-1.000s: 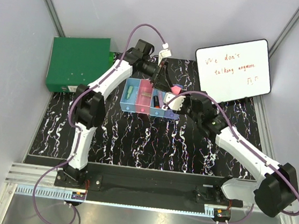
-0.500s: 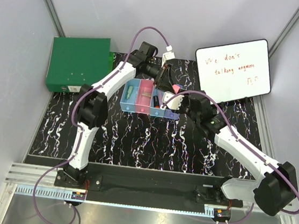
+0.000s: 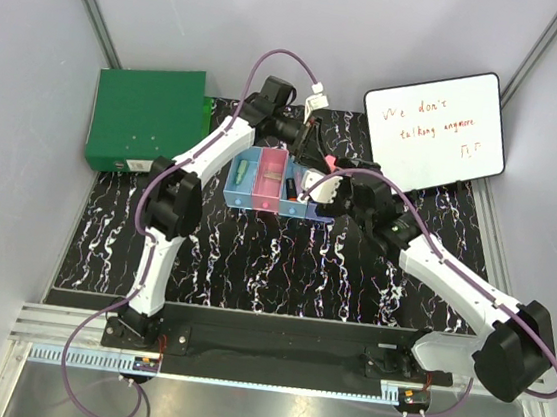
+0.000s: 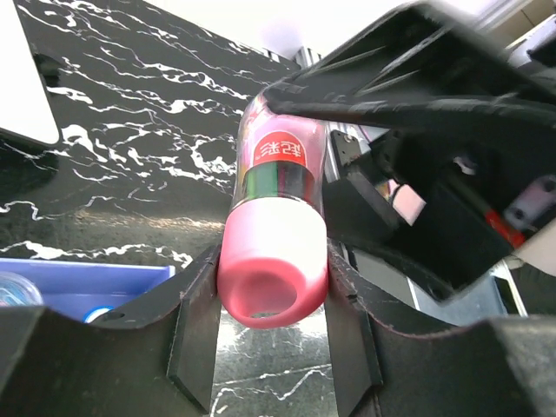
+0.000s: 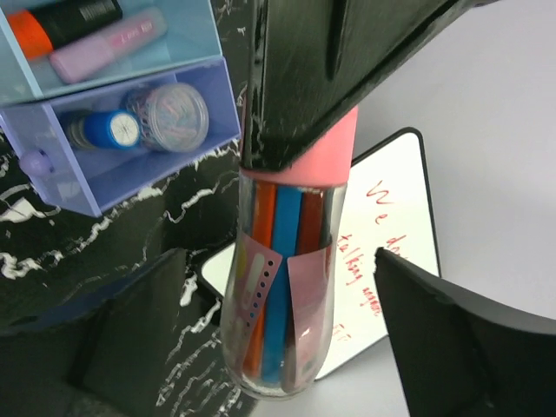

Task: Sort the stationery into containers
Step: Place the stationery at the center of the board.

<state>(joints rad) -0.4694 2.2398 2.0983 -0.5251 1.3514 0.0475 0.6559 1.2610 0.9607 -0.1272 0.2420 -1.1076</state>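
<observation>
Marbled table (image 3: 253, 256): tube (image 4: 274, 252) held in the air above it

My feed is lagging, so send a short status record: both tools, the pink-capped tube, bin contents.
left tool: shut on the cap of the pink-capped tube
right tool: open, fingers either side of the tube's clear end, not touching
tube: outside the bins
purple bin: blue piece, round disc
light blue bin next to it: orange marker, pink marker
</observation>
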